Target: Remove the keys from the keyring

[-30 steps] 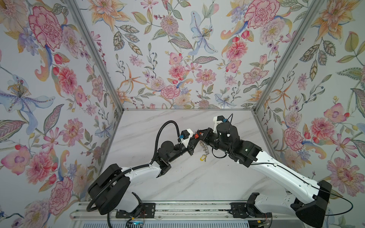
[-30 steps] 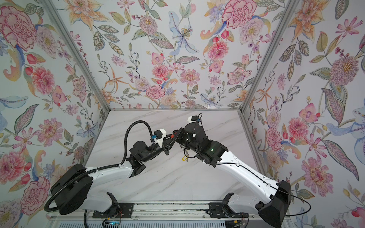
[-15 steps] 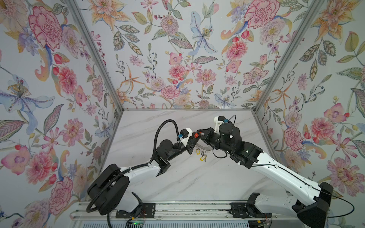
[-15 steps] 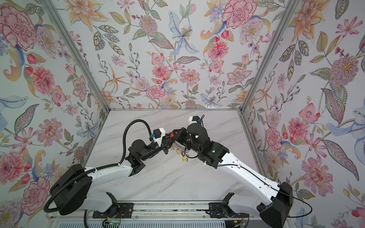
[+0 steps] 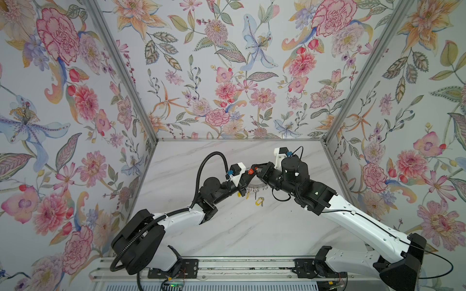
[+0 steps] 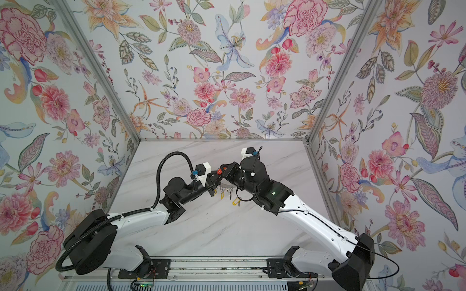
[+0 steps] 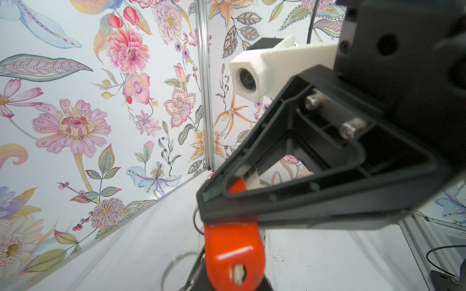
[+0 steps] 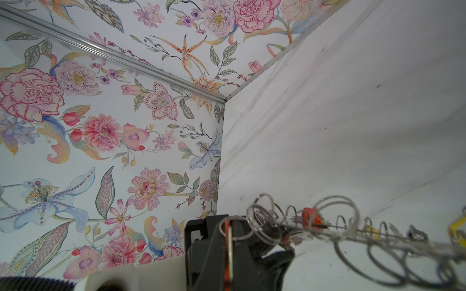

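Both grippers meet above the middle of the table in both top views. A key with a red tag [image 5: 250,171] [image 6: 219,171] stands between them. My right gripper [image 5: 253,168] [image 8: 228,226] is shut flat on that red tag [image 8: 228,252]. My left gripper [image 5: 248,176] [image 7: 234,282] grips the tag's lower end [image 7: 234,252], with its fingers mostly out of the left wrist view. The keyring [image 5: 257,187] [image 8: 378,235] hangs edge-on below, fringed with wire loops. A yellow-tagged key [image 5: 259,201] [image 6: 236,201] and other keys dangle from it.
The marble table [image 5: 227,234] is walled by floral panels at the back and both sides. The left arm's black cable hose [image 5: 209,161] arches above its wrist. A metal rail [image 5: 227,267] runs along the front edge.
Both arms have shifted only slightly. The keyring still hangs between the two grippers, with the red tag at their meeting point.
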You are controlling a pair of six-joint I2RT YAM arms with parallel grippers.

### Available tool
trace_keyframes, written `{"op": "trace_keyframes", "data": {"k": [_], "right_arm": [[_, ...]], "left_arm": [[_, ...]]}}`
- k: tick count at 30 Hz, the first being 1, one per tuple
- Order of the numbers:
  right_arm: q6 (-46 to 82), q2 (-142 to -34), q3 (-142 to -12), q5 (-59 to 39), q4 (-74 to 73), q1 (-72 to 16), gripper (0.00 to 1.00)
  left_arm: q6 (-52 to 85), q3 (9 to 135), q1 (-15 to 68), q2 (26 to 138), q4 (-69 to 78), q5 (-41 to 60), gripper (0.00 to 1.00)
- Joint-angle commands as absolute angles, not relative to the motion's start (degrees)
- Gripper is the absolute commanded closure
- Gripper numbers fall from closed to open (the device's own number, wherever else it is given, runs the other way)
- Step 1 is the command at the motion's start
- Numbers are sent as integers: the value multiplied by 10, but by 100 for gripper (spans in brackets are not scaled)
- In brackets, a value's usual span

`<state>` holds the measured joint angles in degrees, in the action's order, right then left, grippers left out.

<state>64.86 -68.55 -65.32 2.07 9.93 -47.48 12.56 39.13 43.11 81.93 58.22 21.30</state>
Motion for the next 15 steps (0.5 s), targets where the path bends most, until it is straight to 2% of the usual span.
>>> {"op": "trace_keyframes", "data": {"k": [1, 4, 9, 15], "right_arm": [[653, -663, -643, -3, 100, -477, 100], [653, -661, -642, 0, 101, -476, 100], [665, -662, -640, 4, 99, -476, 100], [677, -669, -648, 7, 95, -479, 100]], "left_arm": [[117, 408, 407, 804, 598, 140, 88], [115, 402, 406, 799, 604, 127, 87], [107, 388, 406, 788, 615, 125, 79], [101, 390, 405, 794, 610, 157, 76]]}}
